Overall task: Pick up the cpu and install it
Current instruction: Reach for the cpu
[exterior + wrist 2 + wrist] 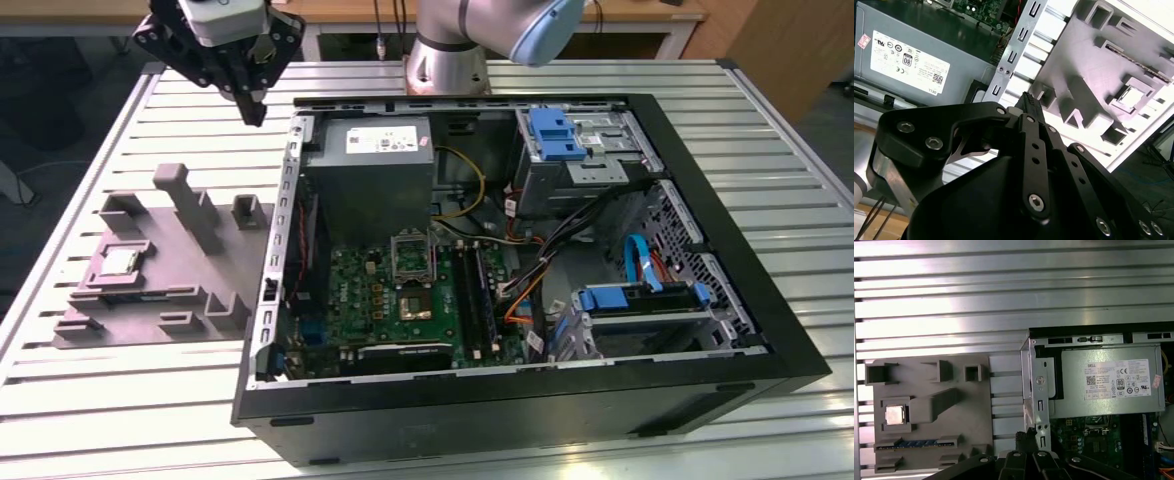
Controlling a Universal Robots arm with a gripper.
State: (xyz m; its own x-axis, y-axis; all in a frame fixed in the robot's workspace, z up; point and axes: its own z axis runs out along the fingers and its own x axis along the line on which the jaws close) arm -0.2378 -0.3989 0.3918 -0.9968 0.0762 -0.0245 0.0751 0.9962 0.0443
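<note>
Grey metal slats are seen across the table (94, 400), and lots of bare room is left around the grey tray (147, 305). The cpu (120, 262) is laid flat in 1 square pocket of that tray, well apart from the open computer case (534, 420). The gripper (251, 112) is held in the air by the case's corner, its 2 fingers pressed together with nothing between them.

Surface: slatted metal table (774, 130) | exterior view's left: grey moulded tray (147, 300) | exterior view's right: open black computer case (534, 410) | far edge: arm base (447, 70)
</note>
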